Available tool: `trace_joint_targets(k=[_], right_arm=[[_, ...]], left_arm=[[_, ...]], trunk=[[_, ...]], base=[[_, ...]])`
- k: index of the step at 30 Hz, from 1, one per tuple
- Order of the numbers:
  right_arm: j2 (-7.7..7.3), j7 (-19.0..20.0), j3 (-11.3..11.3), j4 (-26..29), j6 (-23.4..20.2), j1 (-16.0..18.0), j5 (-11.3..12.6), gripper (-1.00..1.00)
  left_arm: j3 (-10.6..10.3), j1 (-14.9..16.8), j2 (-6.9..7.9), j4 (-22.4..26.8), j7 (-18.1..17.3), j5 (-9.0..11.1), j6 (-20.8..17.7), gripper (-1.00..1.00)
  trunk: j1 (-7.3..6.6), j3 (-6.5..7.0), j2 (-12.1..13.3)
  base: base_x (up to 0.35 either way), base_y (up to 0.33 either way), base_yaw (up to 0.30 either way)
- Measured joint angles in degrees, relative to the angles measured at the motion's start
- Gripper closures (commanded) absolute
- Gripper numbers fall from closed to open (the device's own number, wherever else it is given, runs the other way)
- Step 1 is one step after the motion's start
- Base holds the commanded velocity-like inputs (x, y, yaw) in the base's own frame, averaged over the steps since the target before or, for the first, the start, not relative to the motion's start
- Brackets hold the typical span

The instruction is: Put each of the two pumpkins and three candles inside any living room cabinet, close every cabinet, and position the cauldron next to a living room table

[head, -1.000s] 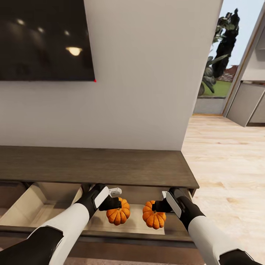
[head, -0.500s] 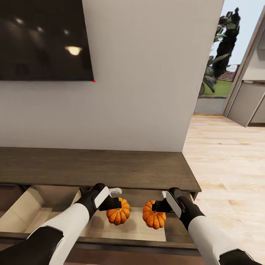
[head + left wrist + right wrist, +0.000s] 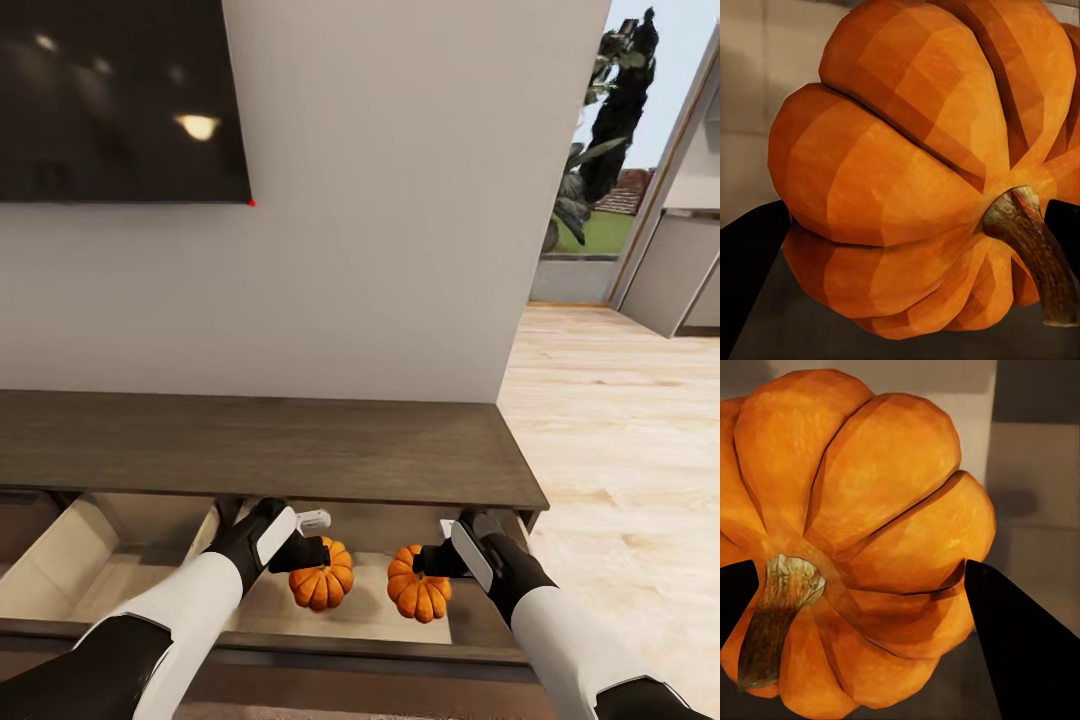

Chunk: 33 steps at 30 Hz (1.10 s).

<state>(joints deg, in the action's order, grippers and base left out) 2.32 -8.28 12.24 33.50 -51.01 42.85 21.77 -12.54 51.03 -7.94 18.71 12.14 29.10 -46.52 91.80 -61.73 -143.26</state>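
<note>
- Left gripper [image 3: 312,555], lower centre of the head view, pinches the left pumpkin [image 3: 322,579]; right gripper [image 3: 428,560], just right of it, pinches the right pumpkin [image 3: 419,590]
- Both pumpkins hang side by side, near but apart, over the pale inside of an open drawer [image 3: 370,605] of the cabinet [image 3: 300,450], whose dark top runs across the middle of the frame
- At lower left a second drawer [image 3: 90,560] stands open too; a dark screen [image 3: 120,100] fills the upper left on the wall, and wood floor [image 3: 620,450] runs off to the right
- Left wrist view: the left pumpkin [image 3: 915,172] is close up, stem [image 3: 1035,251] at right, with a dark finger [image 3: 750,277] against its lower left side
- Right wrist view: the right pumpkin [image 3: 847,540] has its stem [image 3: 776,615] at lower left; a dark finger [image 3: 1020,652] presses its lower right side, another shows at the left edge
- Step in hand, as I judge it: putting both pumpkins into the cabinet, an early part of the task, with candles, closing and cauldron not yet dealt with in these pictures
- Next move would call for lowering both arms until the pumpkins sit on the drawer floor, clear of the front lip, then letting go and lifting straight out so neither rolls
</note>
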Motion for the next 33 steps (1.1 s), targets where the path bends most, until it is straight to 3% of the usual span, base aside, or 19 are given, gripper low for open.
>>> trace_joint_targets(k=[3,33], right_arm=[[0.00,0.00,0.00,0.00,0.02,0.00,0.02,1.00],[0.01,0.00,-0.01,0.01,0.01,-0.01,0.05,1.00]], left_arm=[[0.00,0.00,0.00,0.00,0.00,-0.02,0.00,1.00],[0.01,0.01,0.02,0.01,0.00,-0.05,0.00,1.00]], trunk=[[0.08,-0.67,-0.04],[0.07,-0.67,-0.05]], base=[[0.000,0.000,0.000],[0.000,0.000,-0.017]])
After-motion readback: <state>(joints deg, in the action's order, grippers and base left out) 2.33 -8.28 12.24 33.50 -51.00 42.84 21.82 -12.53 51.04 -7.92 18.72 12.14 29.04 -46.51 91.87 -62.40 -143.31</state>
